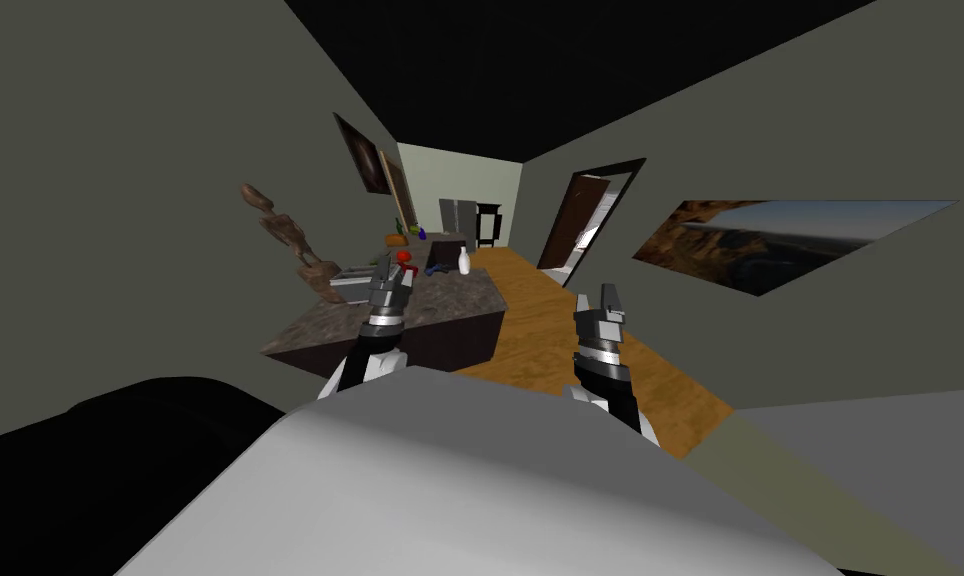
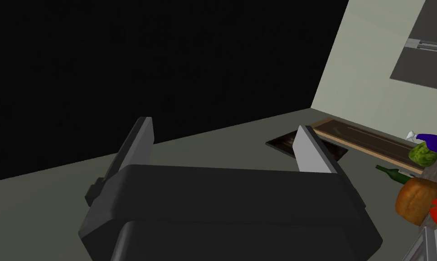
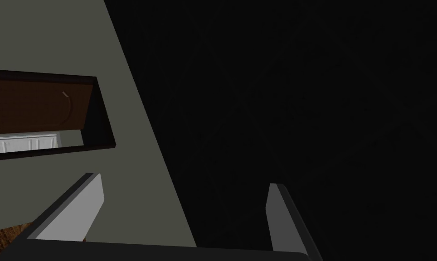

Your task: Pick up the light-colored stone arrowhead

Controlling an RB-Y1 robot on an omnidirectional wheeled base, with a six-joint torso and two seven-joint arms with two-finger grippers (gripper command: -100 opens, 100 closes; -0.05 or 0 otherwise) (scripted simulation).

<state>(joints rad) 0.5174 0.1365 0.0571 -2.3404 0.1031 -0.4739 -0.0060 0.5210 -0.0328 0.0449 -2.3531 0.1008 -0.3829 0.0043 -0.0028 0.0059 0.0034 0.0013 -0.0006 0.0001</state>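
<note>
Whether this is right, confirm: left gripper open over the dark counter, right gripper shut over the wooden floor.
Wrong on one point: the right gripper is open, not shut; the right wrist view shows its fingers apart. The left gripper is open over the dark counter, the right over the wooden floor.

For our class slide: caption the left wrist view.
Open left gripper facing a grey wall; brown loaf, lettuce, green bottle nearby.
</note>
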